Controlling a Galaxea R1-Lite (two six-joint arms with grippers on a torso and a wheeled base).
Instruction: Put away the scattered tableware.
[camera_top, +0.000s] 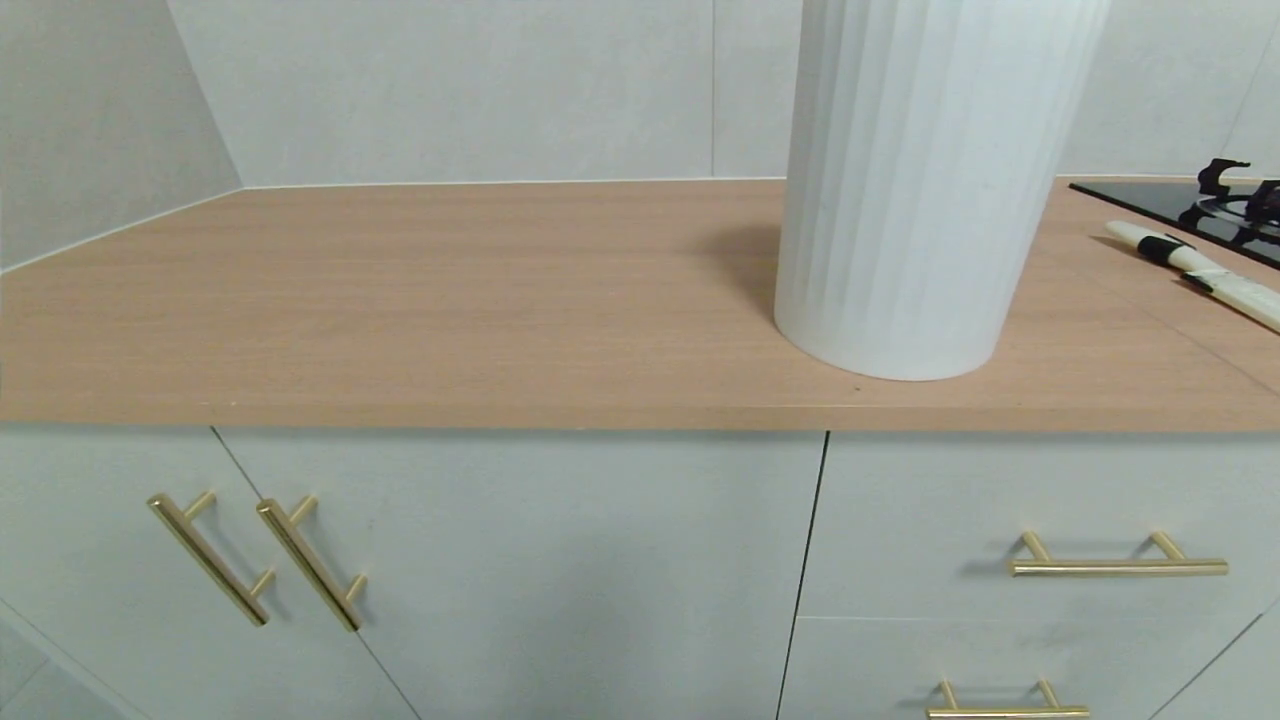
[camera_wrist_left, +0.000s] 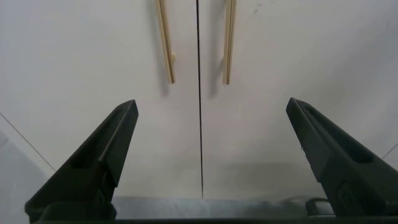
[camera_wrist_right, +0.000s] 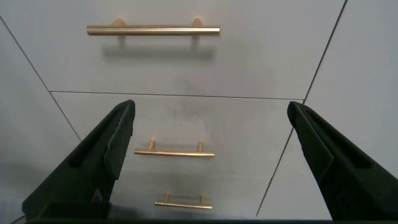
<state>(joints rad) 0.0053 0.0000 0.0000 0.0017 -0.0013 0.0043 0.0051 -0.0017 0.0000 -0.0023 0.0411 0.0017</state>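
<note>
The cream-white stick-like utensil with black bands (camera_top: 1195, 270) lies slantwise at the wooden surface's (camera_top: 400, 300) far right, probably nearer the right end effector (camera_wrist_right: 210, 106), which, like the left end effector (camera_wrist_left: 211, 104), gapes wide and empty, facing the white cabinet fronts (camera_top: 560, 560) below.

Wooden countertop (camera_top: 400, 300), white ribbed bin (camera_top: 920, 190), cream utensil (camera_top: 1185, 262)

One white bin (camera_top: 930, 190), one black cooktop (camera_top: 1140, 197)

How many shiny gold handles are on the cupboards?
5. Two sit side by side on the cupboard doors: left door handle and right door handle. Three are stacked on the drawers: top drawer handle, middle drawer handle, bottom drawer handle. More may hide out of view.
</note>
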